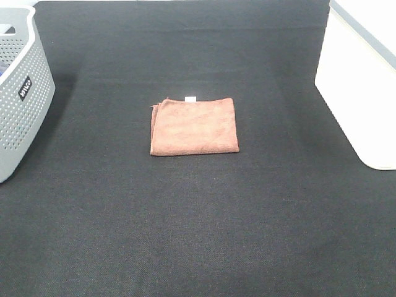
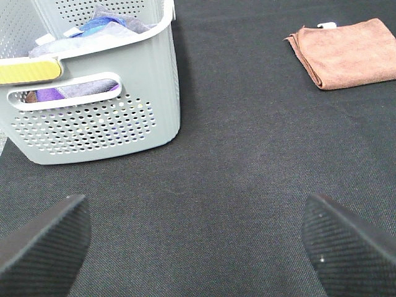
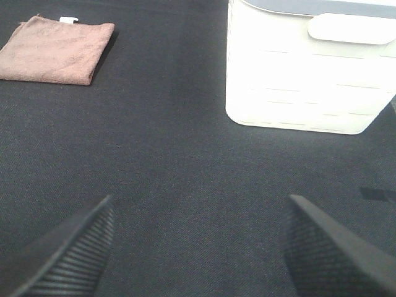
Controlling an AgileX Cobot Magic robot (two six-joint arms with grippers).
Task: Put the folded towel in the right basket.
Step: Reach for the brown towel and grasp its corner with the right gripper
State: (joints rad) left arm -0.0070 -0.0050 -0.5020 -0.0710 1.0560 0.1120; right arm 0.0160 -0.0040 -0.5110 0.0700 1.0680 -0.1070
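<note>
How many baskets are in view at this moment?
2. The grey perforated plastic basket stands at the left edge of the high view, the white plastic basket at the right edge. Both are partly cropped; no others show.

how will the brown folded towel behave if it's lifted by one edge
The brown towel is probably floppy: soft cloth in folded layers, so an edge pinch may let it droop and unfold. It looks thin and flat, so likely light. Pushed, it would probably bunch rather than slide, as the black table cover looks textured.
</note>
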